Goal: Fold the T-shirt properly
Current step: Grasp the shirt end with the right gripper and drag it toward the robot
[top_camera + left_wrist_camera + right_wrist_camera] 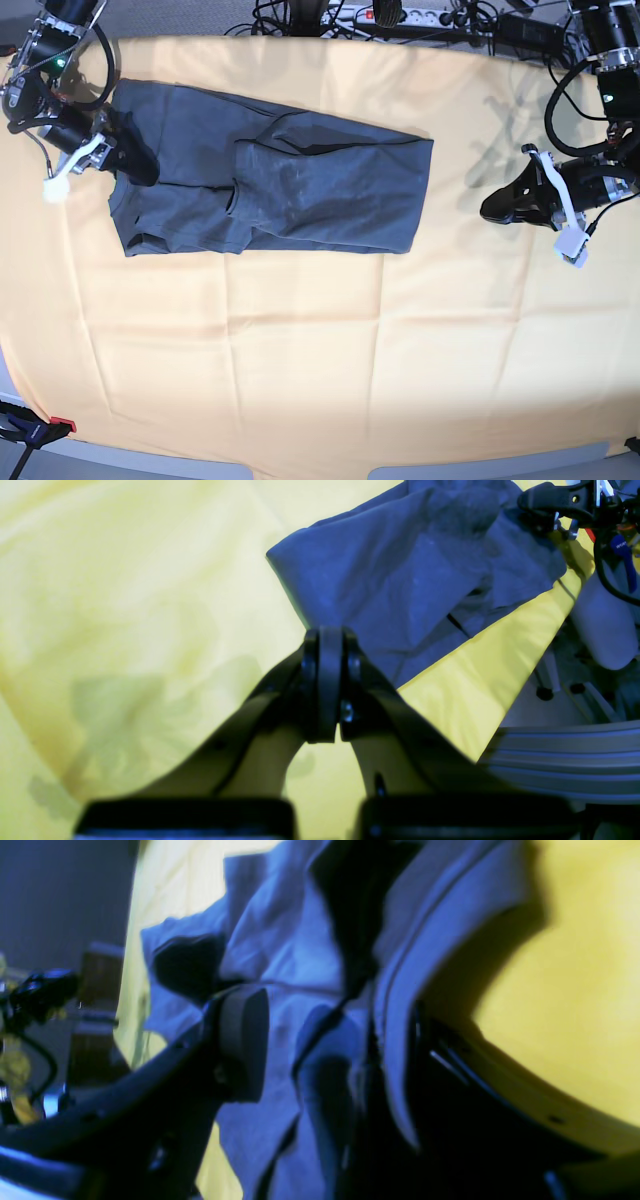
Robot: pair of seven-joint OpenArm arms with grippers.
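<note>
The dark blue-grey T-shirt lies crumpled and partly folded over itself at the back left of the yellow-orange table cloth. My right gripper sits at the shirt's left end. In the right wrist view its jaws stand wide apart, and the right gripper has shirt fabric bunched between them; one pad shows clearly. My left gripper hovers over bare cloth to the right of the shirt, apart from it. The left gripper is shut with nothing in it, the T-shirt beyond its tips.
Cables and a power strip run along the table's back edge. A red clamp holds the cloth at the front left corner. The table's front edge curves across the bottom.
</note>
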